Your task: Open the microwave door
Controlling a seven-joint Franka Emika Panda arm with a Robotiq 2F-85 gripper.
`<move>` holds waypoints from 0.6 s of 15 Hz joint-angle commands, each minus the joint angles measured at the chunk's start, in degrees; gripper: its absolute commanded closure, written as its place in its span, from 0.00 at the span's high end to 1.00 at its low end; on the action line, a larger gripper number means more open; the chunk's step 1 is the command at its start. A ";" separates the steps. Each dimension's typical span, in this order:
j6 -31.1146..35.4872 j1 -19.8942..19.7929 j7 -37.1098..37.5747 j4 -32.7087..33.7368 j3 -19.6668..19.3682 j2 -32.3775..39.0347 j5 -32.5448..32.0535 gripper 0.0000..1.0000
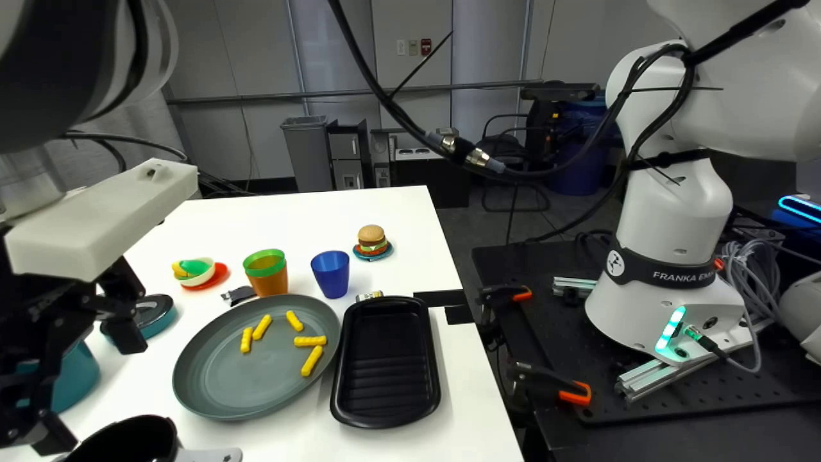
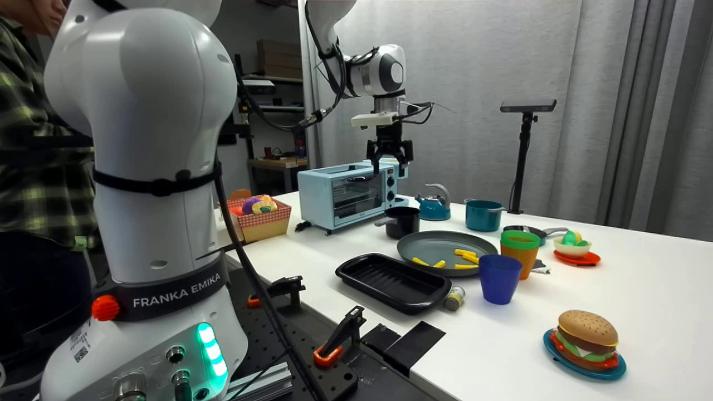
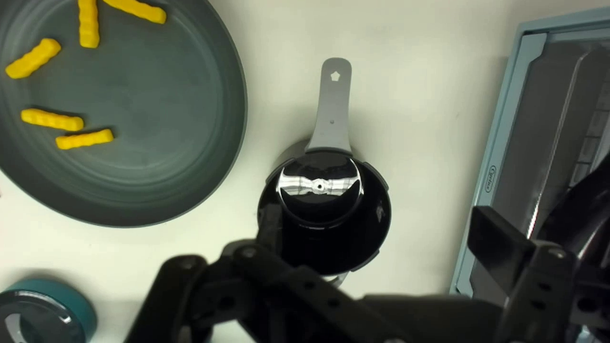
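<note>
Pointing downward, the tool [image 2: 390,166] hung above the worktop [image 2: 640,278] with its two fingers [image 3: 500,245] spread wide apart. In the wrist view a black pot [image 3: 329,243] with a grey handle [image 3: 333,102] showed between them, and one fingertip overlapped the front edge of a light-blue oven [image 2: 316,200]. Whether that finger touched the oven could not be told.

In an exterior view the oven stood near the black pot, its glass door [image 2: 356,203] upright and closed, a dark handle [image 2: 362,179] near the top of the door and knobs [image 2: 391,195] beside the glass. A teal kettle [image 2: 434,209] stood near the oven; at its opposite end a basket [image 2: 266,229] held colourful toy food [image 2: 266,206].

On the black pot's other side lay a grey-green plate [image 3: 147,95] bearing five yellow sticks [image 1: 262,327], with a black baking tray [image 1: 385,385] just beside it. A small can [image 2: 455,299] lay by the tray. In both exterior views a blue cup [image 1: 331,274] and an orange cup [image 1: 269,285] with a green rim stood near the plate, and a toy burger [image 2: 587,337] rested on a small blue saucer [image 2: 604,374]. A cream bowl [image 2: 572,249] sat on a red saucer [image 2: 579,259] farther along the worktop, and a teal pot [image 2: 483,216] stood past the plate.
</note>
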 commanded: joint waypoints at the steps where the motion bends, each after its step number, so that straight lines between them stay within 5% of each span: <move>1: -4.17 1.15 -0.10 5.21 0.53 2.42 -0.91 1.00; 9: -5.30 2.33 -0.58 8.20 1.04 4.58 -0.79 1.00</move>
